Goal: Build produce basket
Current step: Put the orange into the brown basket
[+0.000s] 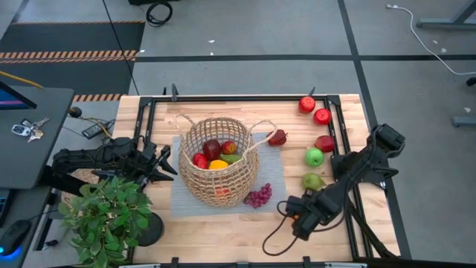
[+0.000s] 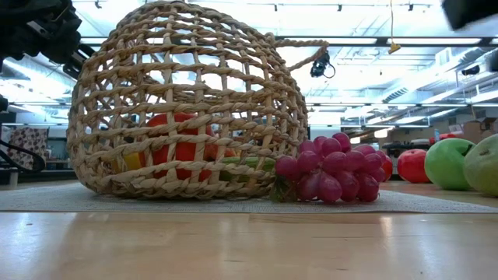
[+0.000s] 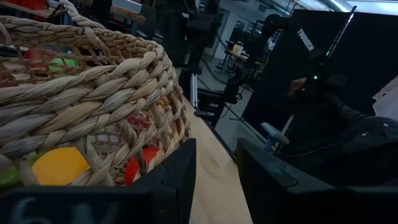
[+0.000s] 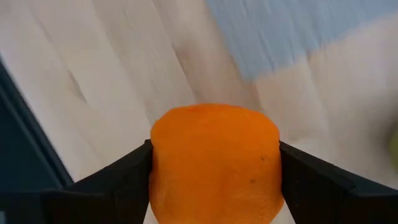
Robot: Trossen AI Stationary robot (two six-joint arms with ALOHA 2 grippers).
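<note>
A potted plant [image 1: 104, 216] is standing at the bench's [image 1: 223, 227] near-left corner. The left gripper [image 1: 165, 165] is waiting just beside the basket's [image 1: 219, 165] left wall, its fingers [image 3: 177, 180] standing narrowly apart and holding nothing. The basket is resting on a grey mat [image 1: 271, 167] at mid-bench, containing several fruits, with grapes [image 1: 258, 196] lying against its near-right side and a dark red fruit [image 1: 277, 138] just beyond its right handle. Red apples [image 1: 307, 104] and green fruits [image 1: 314, 157] are lining the right side. The right gripper [image 1: 300, 214] is hovering over the near-right bench, clamping an orange [image 4: 214, 163] between both fingers.
</note>
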